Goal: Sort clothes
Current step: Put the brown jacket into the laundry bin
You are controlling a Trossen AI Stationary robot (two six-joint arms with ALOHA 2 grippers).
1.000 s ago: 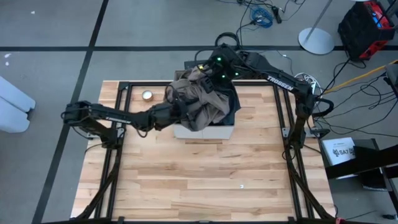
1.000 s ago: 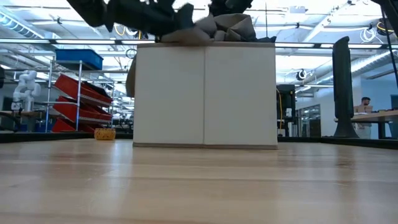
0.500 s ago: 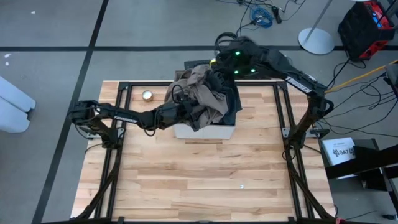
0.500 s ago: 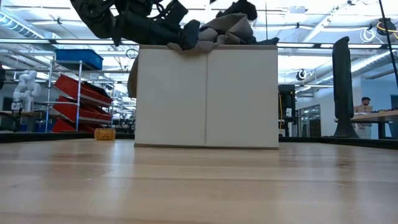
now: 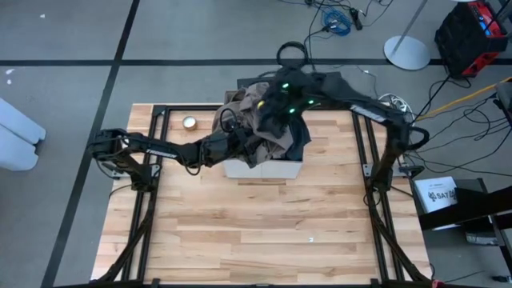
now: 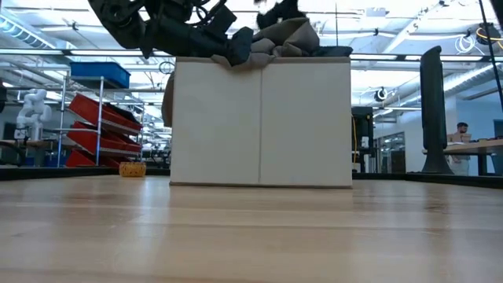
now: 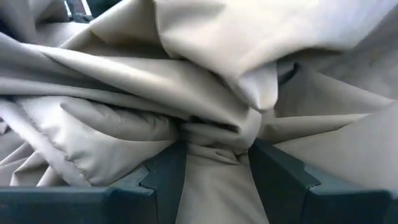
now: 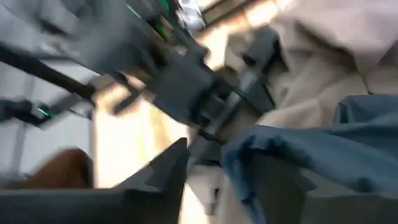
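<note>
A large tan-brown garment (image 5: 256, 112) is heaped on the pale fabric box (image 5: 264, 169) at the table's far middle, and spills over its rim (image 6: 287, 38). A dark slate garment (image 5: 298, 138) lies on the box's right part. My left gripper (image 5: 238, 145) reaches in from the table's left and is part open at the tan garment. My right gripper (image 5: 273, 106) hangs over the heap's far side and is open. The slate cloth's edge (image 8: 239, 155) lies between its fingers. My left gripper has a bunched fold of the tan garment (image 7: 214, 144) between its two parted fingers (image 7: 163, 171), several layers together. It comes nearly level from the table's left, at the box's rim. The rest of the garment lies slack on the heap. My right gripper: whether it touches the slate cloth, I cannot tell.
A small yellow tape roll (image 5: 190, 122) lies on the table left of the box. Black frame rails (image 5: 156, 160) run along the table's left and right sides. Bare wooden table (image 5: 264, 232) lies in front of the box.
My right gripper first rose toward the far right, then came back toward the table's left and down onto the heap. My left gripper went a little toward the box and down, with its fingers still part open.
</note>
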